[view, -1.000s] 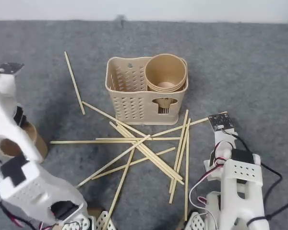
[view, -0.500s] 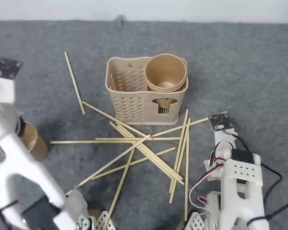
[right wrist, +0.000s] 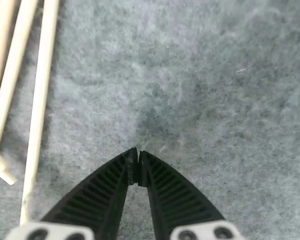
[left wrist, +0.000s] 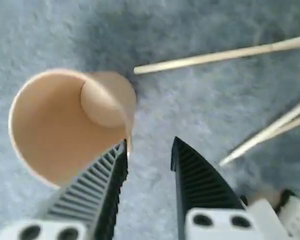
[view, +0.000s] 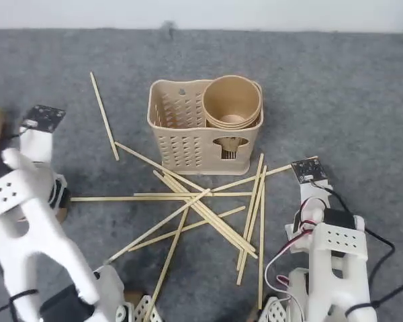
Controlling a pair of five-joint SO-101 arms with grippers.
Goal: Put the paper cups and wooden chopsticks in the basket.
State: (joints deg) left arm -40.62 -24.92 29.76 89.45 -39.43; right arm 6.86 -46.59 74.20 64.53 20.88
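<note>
My left hand [left wrist: 149,147] is half open and holds nothing; the tan paper cup [left wrist: 65,125] stands upright just outside one finger. My right hand [right wrist: 138,165] is closed, empty.

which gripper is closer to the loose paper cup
Left. The left gripper sits open right beside the paper cup; the right gripper is shut over carpet by chopsticks.

Place: we read a robotics test bench (lab or home, we cannot tell).
Surface: grey fuzzy felt mat [view: 363,87], plain white wall [view: 255,13] behind.
Rig: bare-wired white plastic robot arm [view: 332,258].
</note>
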